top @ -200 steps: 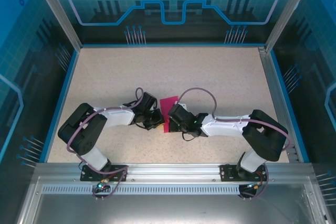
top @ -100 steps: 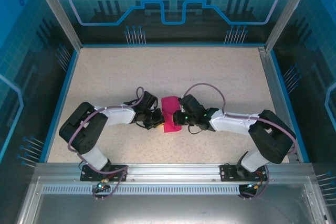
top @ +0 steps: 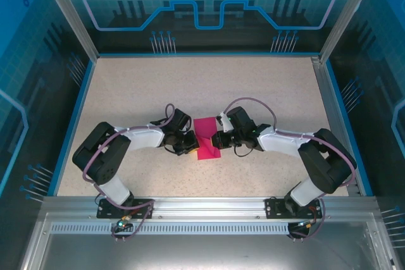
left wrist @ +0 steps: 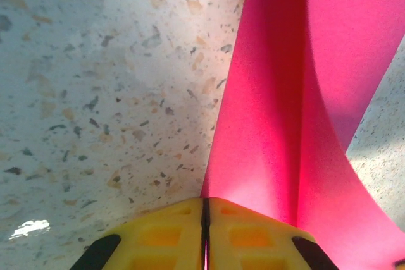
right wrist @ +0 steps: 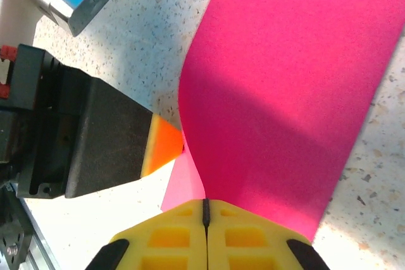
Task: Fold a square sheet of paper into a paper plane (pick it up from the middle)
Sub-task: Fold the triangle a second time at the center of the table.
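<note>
The magenta sheet of paper [top: 207,140] lies mid-table between both arms, folded over and bowed. My left gripper [top: 191,147] is shut on its left edge. In the left wrist view the yellow fingers [left wrist: 164,238] meet at the left gripper's tip [left wrist: 205,203], and the paper [left wrist: 297,93] rises from it with a lengthwise crease. My right gripper [top: 217,140] is shut on the right edge. Its tip [right wrist: 204,203] pinches the curled paper [right wrist: 285,86] in the right wrist view, with the left gripper's black body and orange fingertip [right wrist: 166,145] just beyond.
The speckled beige table [top: 190,86] is bounded by blue side rails [top: 79,112] and an aluminium frame [top: 209,203] at the near edge, where both arm bases are bolted. Slanted metal posts [top: 66,11] stand at the back corners.
The right gripper has drawn back to the right off the paper's top while still holding its edge, so more of the magenta sheet shows. The left arm has barely moved.
</note>
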`<state>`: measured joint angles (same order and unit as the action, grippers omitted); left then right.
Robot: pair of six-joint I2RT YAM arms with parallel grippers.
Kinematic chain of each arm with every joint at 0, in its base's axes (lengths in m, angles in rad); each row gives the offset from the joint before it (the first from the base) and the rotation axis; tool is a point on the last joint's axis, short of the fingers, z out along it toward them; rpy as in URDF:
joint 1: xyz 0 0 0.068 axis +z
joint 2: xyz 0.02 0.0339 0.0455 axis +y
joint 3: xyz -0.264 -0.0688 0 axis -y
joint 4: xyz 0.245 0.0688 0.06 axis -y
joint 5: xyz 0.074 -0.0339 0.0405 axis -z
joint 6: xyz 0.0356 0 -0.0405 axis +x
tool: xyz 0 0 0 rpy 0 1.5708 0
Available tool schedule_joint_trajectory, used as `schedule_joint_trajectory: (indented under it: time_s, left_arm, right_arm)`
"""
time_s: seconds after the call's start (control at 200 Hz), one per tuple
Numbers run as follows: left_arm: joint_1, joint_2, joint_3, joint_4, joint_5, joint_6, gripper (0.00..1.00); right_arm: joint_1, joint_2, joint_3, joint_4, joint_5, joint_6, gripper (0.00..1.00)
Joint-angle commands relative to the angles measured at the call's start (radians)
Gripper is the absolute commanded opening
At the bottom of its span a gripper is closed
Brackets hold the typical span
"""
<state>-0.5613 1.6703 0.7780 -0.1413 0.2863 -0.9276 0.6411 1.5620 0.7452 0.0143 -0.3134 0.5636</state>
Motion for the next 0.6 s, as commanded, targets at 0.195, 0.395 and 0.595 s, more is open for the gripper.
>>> schedule_joint_trajectory:
  time_s: [0.195, 0.395, 0.595]
  left_arm:
    - [-0.018, 0.04, 0.063, -0.037, -0.058, 0.044, 0.12]
    - [-0.022, 0.042, 0.072, -0.05, -0.065, 0.045, 0.12]
    - [-0.027, 0.048, 0.088, -0.068, -0.082, 0.049, 0.13]
  right_arm:
    - [-0.103, 0.066, 0.025, -0.008, -0.194, -0.119, 0.07]
    - [-0.135, 0.124, 0.043, 0.016, -0.276, -0.169, 0.08]
    - [-0.181, 0.138, 0.055, -0.002, -0.324, -0.21, 0.09]
